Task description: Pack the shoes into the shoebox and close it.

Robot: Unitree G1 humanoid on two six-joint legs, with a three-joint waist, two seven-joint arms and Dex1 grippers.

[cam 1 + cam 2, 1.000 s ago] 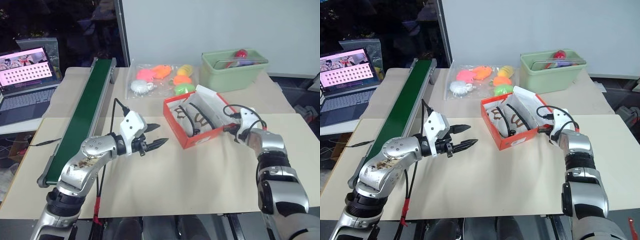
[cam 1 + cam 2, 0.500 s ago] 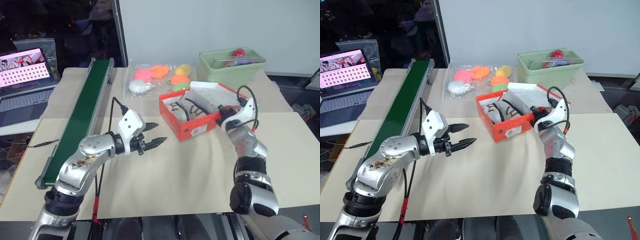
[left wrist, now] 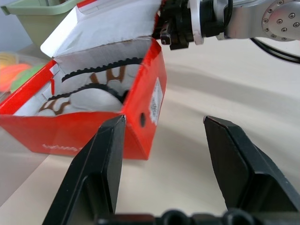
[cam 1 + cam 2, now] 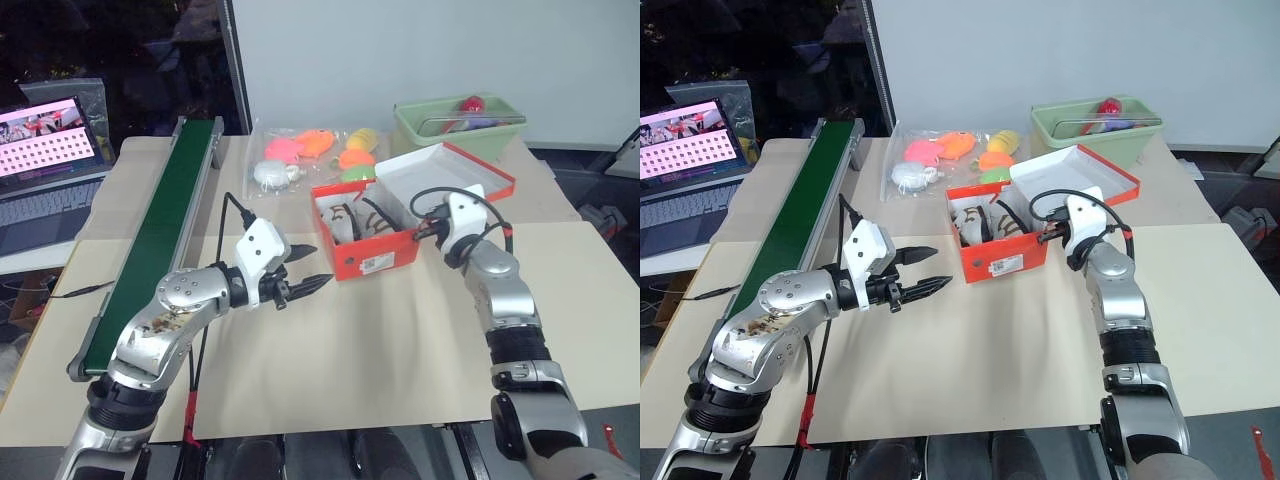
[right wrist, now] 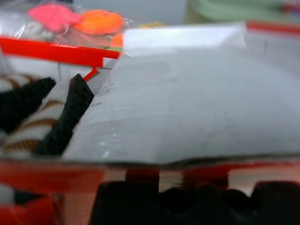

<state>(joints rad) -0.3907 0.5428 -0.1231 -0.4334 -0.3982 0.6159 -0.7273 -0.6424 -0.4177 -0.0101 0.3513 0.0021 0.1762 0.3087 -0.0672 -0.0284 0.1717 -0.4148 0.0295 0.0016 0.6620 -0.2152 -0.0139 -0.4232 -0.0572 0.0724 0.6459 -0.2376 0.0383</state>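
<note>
Right claw [image 4: 1048, 236], fingers together, sits at the edge of the shoebox [image 4: 997, 252] by its raised lid [image 4: 1073, 171], while the left claw [image 4: 923, 272] hovers apart nearby. Both shoes [image 4: 980, 220] lie inside the box on the surface [image 4: 970, 350]; closing the lid seems all that remains.

One shoebox [image 4: 372, 243] holds two shoes [image 4: 350, 222]. One green bin [image 4: 459, 125] stands behind it. One clear bag [image 4: 315, 152] holds several toys. One green conveyor [image 4: 165, 218] and one laptop [image 4: 45, 170] are present.
</note>
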